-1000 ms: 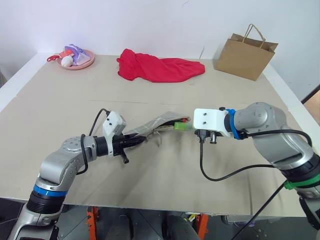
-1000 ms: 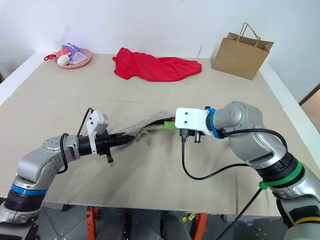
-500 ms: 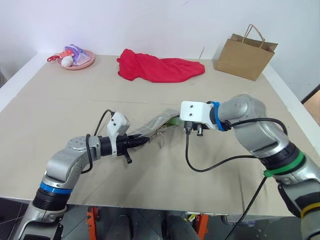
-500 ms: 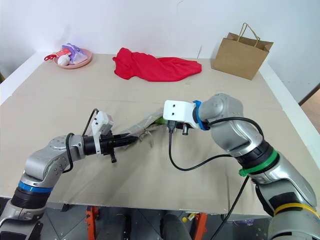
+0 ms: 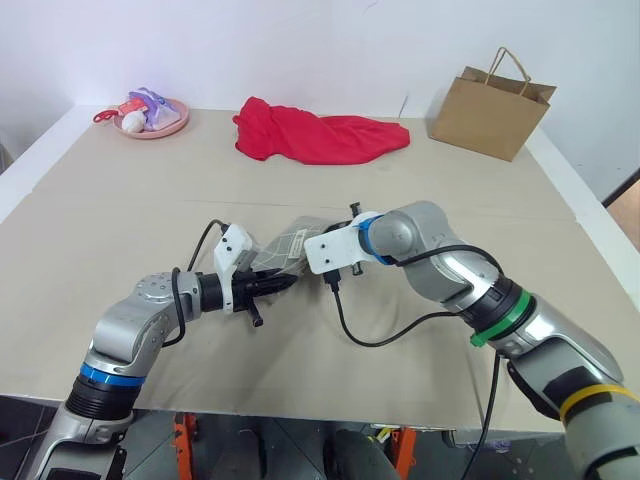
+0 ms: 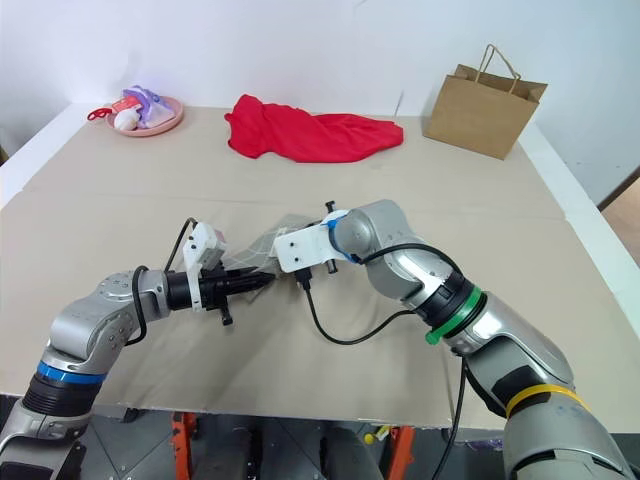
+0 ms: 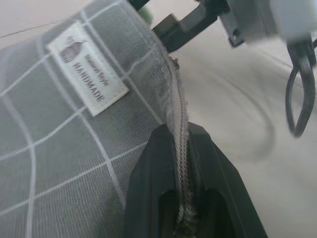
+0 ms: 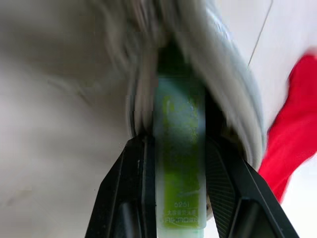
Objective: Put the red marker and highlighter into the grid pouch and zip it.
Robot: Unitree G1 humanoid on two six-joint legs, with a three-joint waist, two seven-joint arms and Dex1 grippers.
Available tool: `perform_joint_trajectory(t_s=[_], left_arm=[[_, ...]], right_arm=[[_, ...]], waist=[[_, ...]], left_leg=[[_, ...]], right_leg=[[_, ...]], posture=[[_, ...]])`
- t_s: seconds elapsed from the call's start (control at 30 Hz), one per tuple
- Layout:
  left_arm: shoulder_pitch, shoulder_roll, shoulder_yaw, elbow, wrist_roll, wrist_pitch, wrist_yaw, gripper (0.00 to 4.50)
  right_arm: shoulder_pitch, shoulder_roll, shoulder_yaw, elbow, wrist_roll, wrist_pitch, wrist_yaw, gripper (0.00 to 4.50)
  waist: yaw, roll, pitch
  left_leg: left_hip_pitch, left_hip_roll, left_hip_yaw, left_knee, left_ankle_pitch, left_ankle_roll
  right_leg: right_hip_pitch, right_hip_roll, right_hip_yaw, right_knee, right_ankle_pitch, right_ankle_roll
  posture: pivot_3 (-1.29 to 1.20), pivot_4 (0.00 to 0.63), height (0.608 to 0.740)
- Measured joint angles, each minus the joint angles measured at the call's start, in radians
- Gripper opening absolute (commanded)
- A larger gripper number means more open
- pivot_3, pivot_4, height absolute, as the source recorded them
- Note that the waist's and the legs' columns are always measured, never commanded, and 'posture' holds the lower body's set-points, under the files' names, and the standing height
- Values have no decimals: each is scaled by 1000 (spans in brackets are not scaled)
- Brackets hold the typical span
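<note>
The left gripper point(image 7: 183, 208) is pinching the zipper edge of the flat grey-green fabric grid pouch point(image 7: 74, 124), lifting it off the tan table point(image 5: 150, 200). The right gripper point(image 8: 176, 163) is clamping the flat light-green highlighter point(image 8: 179, 163), its front end sitting inside the pouch mouth.

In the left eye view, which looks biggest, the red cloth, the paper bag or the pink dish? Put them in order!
1. Red cloth: it spreads widest.
2. Brown paper bag: narrower, but it stands taller.
3. Pink dish: clearly the smallest.

All three sit along the far side of the table, so nearness to the camera hardly changes the order.
</note>
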Motion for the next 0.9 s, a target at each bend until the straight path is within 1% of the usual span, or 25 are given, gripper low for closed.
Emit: perform_joint_trajectory(t_s=[0.13, 0.17, 0.33, 0.47, 0.6, 0.67, 0.77, 0.9], left_arm=[[6, 4, 7, -2, -7, 2, -1, 0], [7, 6, 8, -9, -10, 4, -2, 0], [9, 9, 12, -39, -24, 8, -11, 0], [9, 10, 18, -47, -31, 9, -11, 0], [9, 11, 18, -48, -31, 10, -9, 0], [9, 15, 19, -48, -32, 11, -8, 0], [11, 30, 20, -49, -33, 23, -7, 0], [23, 39, 23, -62, -41, 32, -7, 0]], right_arm=[[1, 23, -20, 50, 9, -155, -31, 1000], [4, 26, -39, 70, 26, -218, -33, 1000], [22, 9, -107, 119, 97, -389, -30, 1000], [22, -8, -156, 208, 104, -562, -80, 1000], [-1, -50, -178, 303, 83, -725, -151, 1000], [-8, -81, -197, 335, 75, -781, -163, 1000], [-8, -150, -229, 358, 84, -833, -151, 1000], [3, -238, -281, 353, 142, -874, -89, 1000]], waist=[[0, 0, 0], [0, 0, 0], [0, 0, 0], [0, 0, 0], [0, 0, 0], [1, 0, 0], [1, 0, 0], [1, 1, 1]], left_leg=[[0, 0, 0, 0, 0, 0], [0, 0, 0, 0, 0, 0], [0, 0, -1, 0, 0, 0], [0, 0, -1, 1, 0, 0], [0, 1, -1, 1, 0, -1], [0, 1, -1, 0, 0, -1], [0, 0, -1, 0, 0, -1], [0, 0, -1, 0, 0, 0]], right_leg=[[0, 0, 0, 0, 0, 0], [0, -1, 0, 0, 0, 0], [1, -2, -1, 0, 0, -1], [1, -1, -1, 0, 1, -2], [1, -1, -2, 0, 1, -2], [1, -1, -1, 0, 1, -2], [1, -2, -1, 0, 1, -2], [2, -2, 0, -1, 1, -2]], posture=[[0, 150, 740], [0, 150, 740], [0, 150, 740], [0, 150, 740], [0, 150, 740], [0, 150, 740], [0, 150, 740], [0, 150, 740]])
